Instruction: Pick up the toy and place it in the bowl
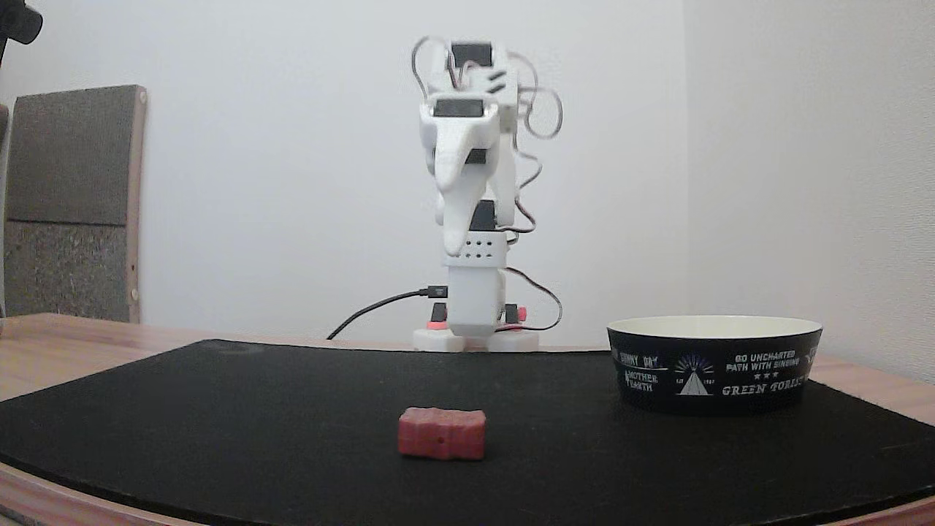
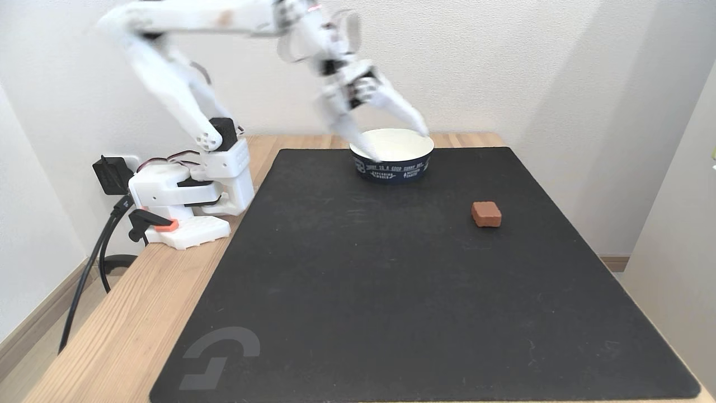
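Observation:
The toy [image 1: 442, 433] [image 2: 485, 214], a small red-pink block, lies alone on the black mat. The bowl [image 1: 714, 365] [image 2: 391, 168], black outside with white print and cream inside, stands on the mat with nothing visible in it. In a fixed view from the side, the white arm reaches out, blurred by motion. Its gripper [image 2: 394, 140] hangs open in the air to one side of the bowl, fingers spread and holding nothing. In a fixed view from the front, the arm stands upright at the back and the gripper [image 1: 454, 245] points down, far behind the toy.
A black mat [image 2: 363, 280] covers most of the wooden table [image 2: 128, 330]. The arm's base [image 2: 184, 207], with its cables, sits at the table's edge beside the mat. White walls close in behind and to one side. A grey padded panel [image 1: 69, 204] leans at the back.

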Robot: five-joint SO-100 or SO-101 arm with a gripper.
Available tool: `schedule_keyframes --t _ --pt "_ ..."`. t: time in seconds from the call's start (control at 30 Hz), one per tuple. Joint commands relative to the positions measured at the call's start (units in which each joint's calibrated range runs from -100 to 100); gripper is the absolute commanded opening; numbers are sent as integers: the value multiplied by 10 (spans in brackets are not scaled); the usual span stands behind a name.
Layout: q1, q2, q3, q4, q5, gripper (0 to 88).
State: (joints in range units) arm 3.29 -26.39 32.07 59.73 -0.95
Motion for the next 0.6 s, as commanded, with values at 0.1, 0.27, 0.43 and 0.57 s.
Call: schedule_keyframes --t 0.1,0.27,0.43,0.57 --pt "-14 305 -451 146 22 305" --pt "-14 485 -724 216 33 305" --pt "-14 633 -958 273 44 305" --pt "2 720 -1071 272 59 305"
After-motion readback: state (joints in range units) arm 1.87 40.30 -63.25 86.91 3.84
